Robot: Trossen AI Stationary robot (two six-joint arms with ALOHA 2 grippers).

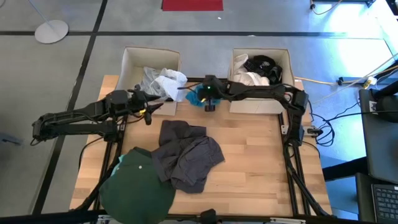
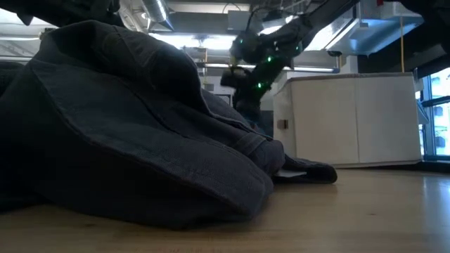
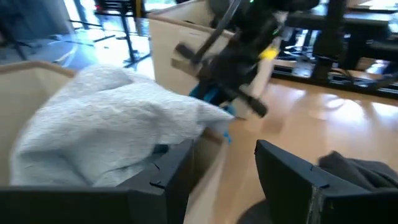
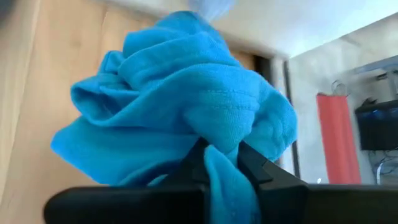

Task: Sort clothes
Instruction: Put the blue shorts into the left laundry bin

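We see the right gripper (image 4: 219,160) pinching the turquoise garment (image 4: 186,106) between the two boxes (image 1: 132,61) — the left gripper (image 3: 224,177), fingers spread, sits by the white garment (image 3: 106,124)

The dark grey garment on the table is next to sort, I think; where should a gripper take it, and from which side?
Best guess: pinch a raised fold near the middle of the dark grey garment, coming straight down from above. It lies crumpled in ridges on the table, so a fold offers something to grip. Avoid its lower-left edge, which overlaps the dark green garment. The left gripper, open, is nearer.
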